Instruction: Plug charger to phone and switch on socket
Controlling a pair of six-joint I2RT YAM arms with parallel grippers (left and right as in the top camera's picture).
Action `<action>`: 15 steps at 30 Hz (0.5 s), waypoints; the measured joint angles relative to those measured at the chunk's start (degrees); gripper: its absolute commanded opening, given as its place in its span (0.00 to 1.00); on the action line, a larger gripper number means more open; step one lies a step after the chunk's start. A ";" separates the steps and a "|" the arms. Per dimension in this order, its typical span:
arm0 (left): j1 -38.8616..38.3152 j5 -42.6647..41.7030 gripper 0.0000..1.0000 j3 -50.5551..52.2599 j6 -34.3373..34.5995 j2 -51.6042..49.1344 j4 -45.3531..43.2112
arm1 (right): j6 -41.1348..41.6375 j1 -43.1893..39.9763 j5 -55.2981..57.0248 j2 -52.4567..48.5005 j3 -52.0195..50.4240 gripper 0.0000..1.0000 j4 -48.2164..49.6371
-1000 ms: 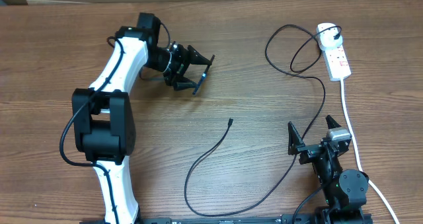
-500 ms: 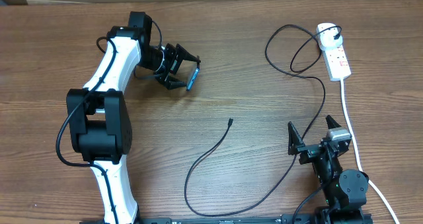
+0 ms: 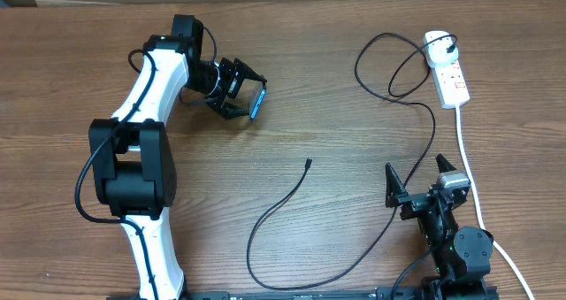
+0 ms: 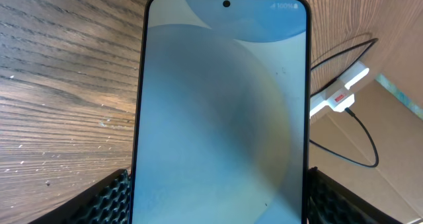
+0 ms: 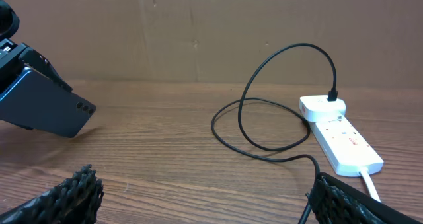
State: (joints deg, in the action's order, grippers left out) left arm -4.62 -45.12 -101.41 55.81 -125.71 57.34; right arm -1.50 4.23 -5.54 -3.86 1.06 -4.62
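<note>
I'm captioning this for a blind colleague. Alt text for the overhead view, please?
The left gripper holds the phone over a wooden table. The charger lies loose, its tip mid-table, its other end plugged into the socket at upper right. The right gripper sits open, empty.

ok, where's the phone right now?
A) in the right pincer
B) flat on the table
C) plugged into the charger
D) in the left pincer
D: the phone is gripped by the left pincer and fills the left wrist view. The charger tip lies loose, well apart from it.
</note>
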 measured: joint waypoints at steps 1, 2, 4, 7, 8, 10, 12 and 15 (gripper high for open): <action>0.00 0.00 0.75 0.00 0.00 0.00 0.00 | 0.00 0.00 -0.02 0.00 0.00 1.00 -0.02; 0.00 0.00 0.75 0.00 0.00 0.00 0.00 | 0.02 -0.02 0.00 0.00 0.00 1.00 0.00; 0.00 0.00 0.75 0.00 0.00 0.00 0.00 | 0.00 0.00 0.00 0.00 0.00 1.00 -0.02; 0.00 0.00 0.75 0.00 0.00 0.00 -0.04 | 0.00 -0.02 -0.02 0.00 0.00 1.00 -0.04; 0.00 0.00 0.76 -0.02 0.00 0.00 -0.04 | 0.00 -0.02 -0.02 0.00 0.00 1.00 0.00; 0.00 0.00 0.75 0.00 -0.02 0.00 -0.04 | -0.02 0.00 0.00 0.00 0.00 1.00 -0.02; 0.00 0.00 0.75 0.00 -0.04 0.00 -0.09 | 0.02 0.00 -0.02 0.00 0.00 1.00 -0.02; 0.00 0.02 0.75 0.00 -0.09 0.00 -0.11 | 0.00 0.00 0.00 0.00 0.00 1.00 -0.04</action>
State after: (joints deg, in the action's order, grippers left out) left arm -4.62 -45.10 -101.41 55.72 -125.71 57.23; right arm -1.50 4.23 -5.54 -3.86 1.06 -4.67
